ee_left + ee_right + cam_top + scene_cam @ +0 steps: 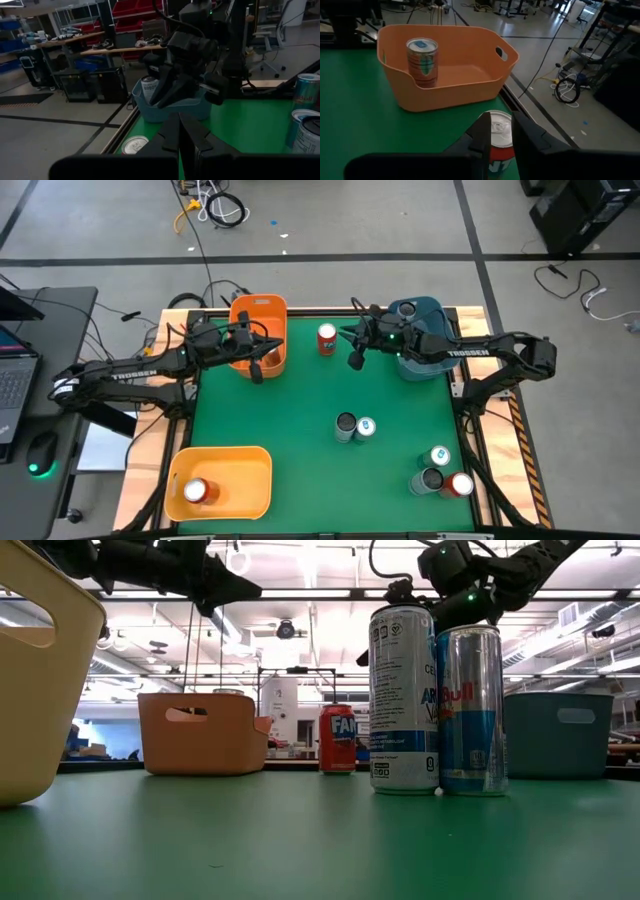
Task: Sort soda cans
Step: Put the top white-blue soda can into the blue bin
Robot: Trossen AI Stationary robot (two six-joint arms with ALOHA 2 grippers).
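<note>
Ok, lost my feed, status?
Left gripper shut, idle beside orange bin. Right gripper above mat near red-orange can, holding nothing. Nothing in the way.

- A robotics lab or workshop: two dark arms are mounted on a wood-framed worktop (320, 470) with a green surface.
- Grey concrete floor (400, 220) marked with dark lines, loose cables (215, 205) coiled on it.
- A laptop (12, 375) and mouse (40, 450) sit on a side desk.
- Behind, benches with equipment, racks of red storage bins (132, 12), an office chair (272, 45).
- Overhead strip lights (300, 590) and open ceiling ducting.
</note>
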